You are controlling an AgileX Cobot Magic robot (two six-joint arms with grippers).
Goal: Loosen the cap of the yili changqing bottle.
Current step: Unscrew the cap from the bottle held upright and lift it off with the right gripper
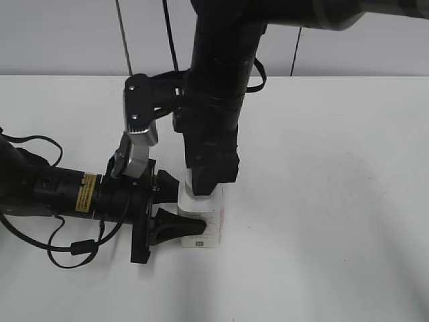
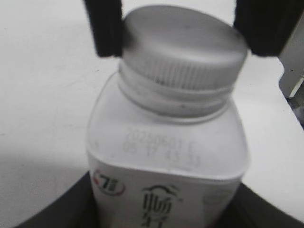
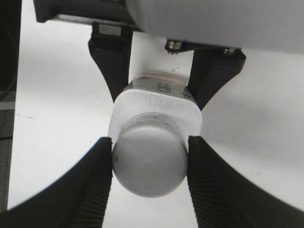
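Observation:
The yili changqing bottle (image 1: 209, 225) stands upright on the white table (image 1: 335, 201). My left gripper (image 1: 175, 204) reaches in from the left and is shut on the bottle's body, one finger on each side. My right gripper (image 1: 204, 191) comes straight down and hides the cap in the exterior view. In the right wrist view both ribbed fingers of my right gripper (image 3: 149, 164) press the sides of the white cap (image 3: 149, 171), above the bottle's shoulders (image 3: 156, 107). The left wrist view shows the ribbed cap (image 2: 183, 57) on the bottle (image 2: 166, 152) between the right gripper's black fingers.
Black cables (image 1: 67, 249) loop on the table beside the left arm at the left edge. The right arm's thick black column (image 1: 214, 100) stands over the bottle. A pale wall (image 1: 67, 33) runs behind the table's far edge.

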